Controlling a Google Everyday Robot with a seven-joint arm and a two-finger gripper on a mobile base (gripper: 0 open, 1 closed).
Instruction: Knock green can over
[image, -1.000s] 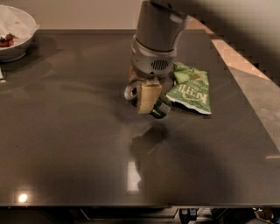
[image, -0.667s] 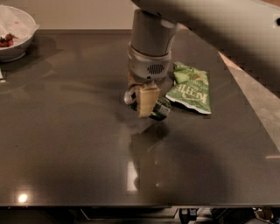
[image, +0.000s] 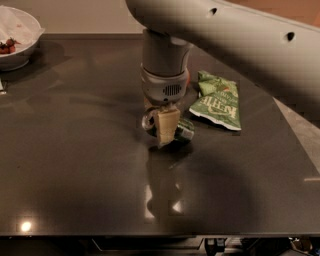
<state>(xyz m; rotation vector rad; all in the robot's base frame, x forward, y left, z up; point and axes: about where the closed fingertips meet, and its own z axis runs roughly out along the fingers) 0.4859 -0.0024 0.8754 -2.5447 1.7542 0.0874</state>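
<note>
A dark, glossy table (image: 75, 170) fills almost everything in front of me, with a few small glints of light along its near edge. Over it, from the upper right, reaches the robot's thick pale-grey arm (image: 240, 35). It bends down into a round grey wrist (image: 165, 65) that stands nearly upright over the middle of the table and casts a broad shadow towards me.

Far off in the back left corner sits a white bowl (image: 17, 47) with some reddish bits in it, well apart from everything else. To the right of the wrist a crinkled green chip bag (image: 217, 102) lies flat on the table.

Below the wrist hangs the gripper (image: 166, 132), a little above the tabletop, and its pale, cream-coloured tip faces me. Whether it is spread or pressed together I cannot tell from here, because that one pale part blocks the rest.

The green can (image: 186, 129) is directly behind that tip and partly hidden by it. It seems to lie on its side across the gripper, with a silvery round end showing to the left of the pale tip and the dark-green body poking out to the right. The can is just beside the near left corner of the chip bag, but I cannot tell whether they touch.
</note>
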